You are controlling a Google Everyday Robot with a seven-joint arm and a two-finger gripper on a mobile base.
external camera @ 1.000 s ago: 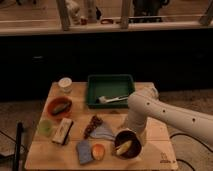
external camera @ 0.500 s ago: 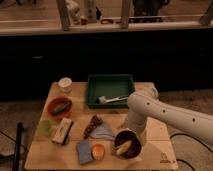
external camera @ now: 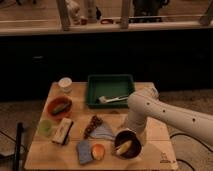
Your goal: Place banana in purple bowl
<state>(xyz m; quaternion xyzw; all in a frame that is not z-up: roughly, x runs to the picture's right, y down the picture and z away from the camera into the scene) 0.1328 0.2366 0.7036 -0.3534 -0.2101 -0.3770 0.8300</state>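
Observation:
The purple bowl [external camera: 128, 144] sits near the table's front edge, right of the middle. The pale-yellow banana [external camera: 123, 147] lies inside it, slanting up to the right. My white arm comes in from the right, bends over the table, and its gripper [external camera: 134, 129] hangs right above the bowl's far rim, just up and right of the banana. The gripper's tip is hidden behind the arm's lower segment.
A green tray [external camera: 96, 91] with a white utensil [external camera: 111, 99] stands at the back. An orange bowl [external camera: 52, 108] holds a dull greenish-yellow piece. A white cup [external camera: 65, 84], a green cup [external camera: 45, 127], a boxed snack [external camera: 62, 131], a brown packet [external camera: 92, 126], a blue cloth [external camera: 103, 132], a blue sponge [external camera: 84, 151] and an orange fruit [external camera: 98, 151] lie on the wooden table [external camera: 160, 155].

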